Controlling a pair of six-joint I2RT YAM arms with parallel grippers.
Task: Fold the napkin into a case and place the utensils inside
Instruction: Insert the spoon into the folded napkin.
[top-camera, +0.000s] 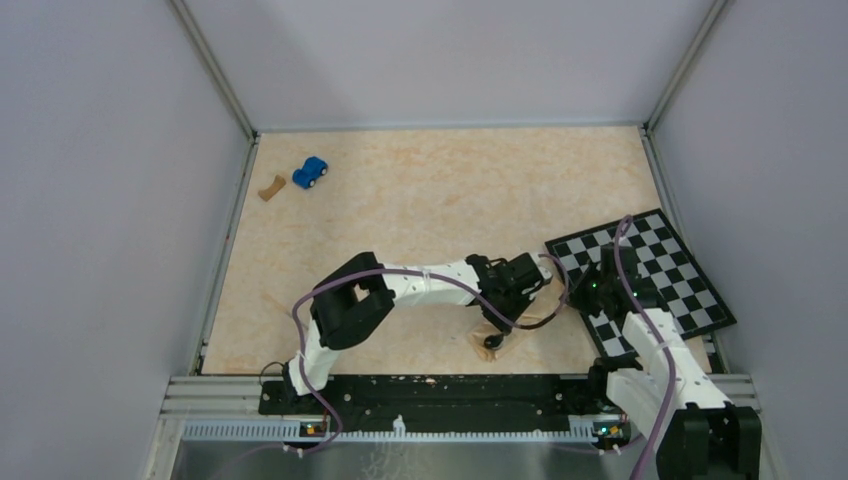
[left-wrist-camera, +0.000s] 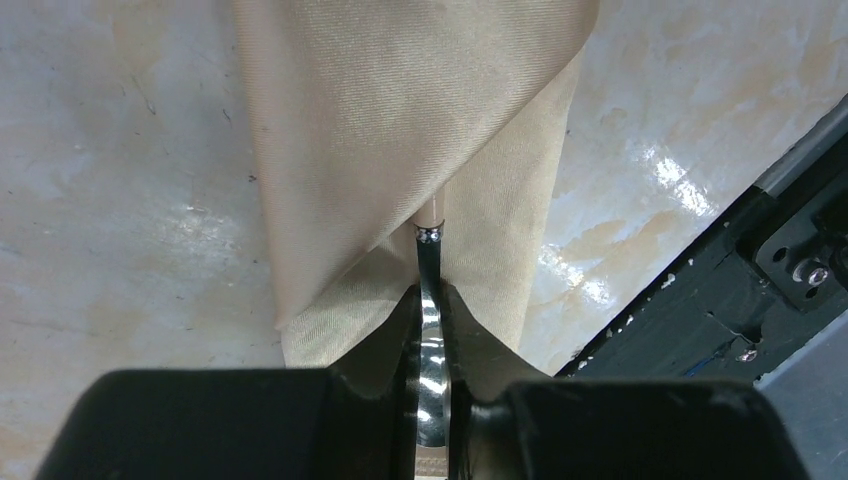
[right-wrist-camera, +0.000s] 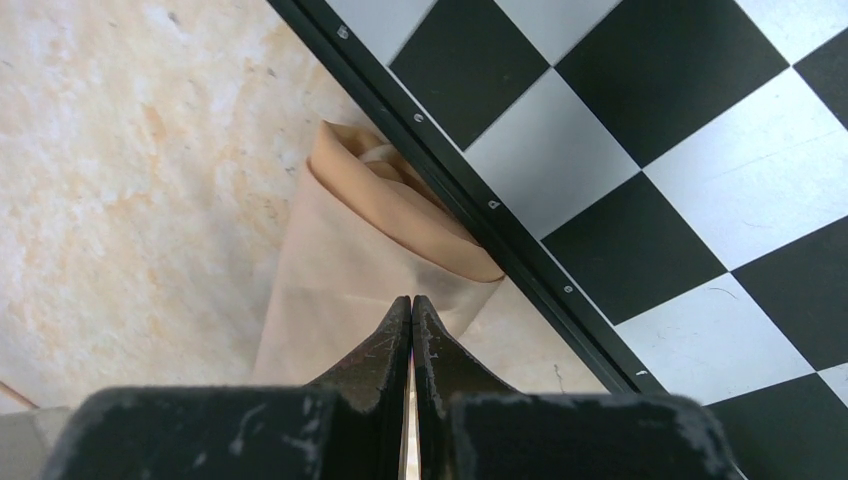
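Observation:
The napkin (left-wrist-camera: 400, 120) lies folded into a narrow tan case on the table, and in the top view only a bit of it (top-camera: 533, 321) shows under the arms. My left gripper (left-wrist-camera: 432, 292) is shut on a thin shiny utensil (left-wrist-camera: 430, 345), whose pale end pokes into a fold of the cloth. In the top view this gripper (top-camera: 540, 288) reaches right, toward the checkerboard. My right gripper (right-wrist-camera: 411, 300) is shut, its tips down over the napkin (right-wrist-camera: 340, 250) just short of the pouch's open mouth. I cannot tell whether it pinches cloth. In the top view the right gripper (top-camera: 587, 300) sits at the board's left edge.
The black-and-white checkerboard (top-camera: 660, 270) lies at the right, its black edge (right-wrist-camera: 470, 200) against the napkin's mouth. A blue toy car (top-camera: 310, 172) and a small brown scrap (top-camera: 270, 187) sit at the far left. The black base rail (left-wrist-camera: 720, 330) runs close by the left gripper.

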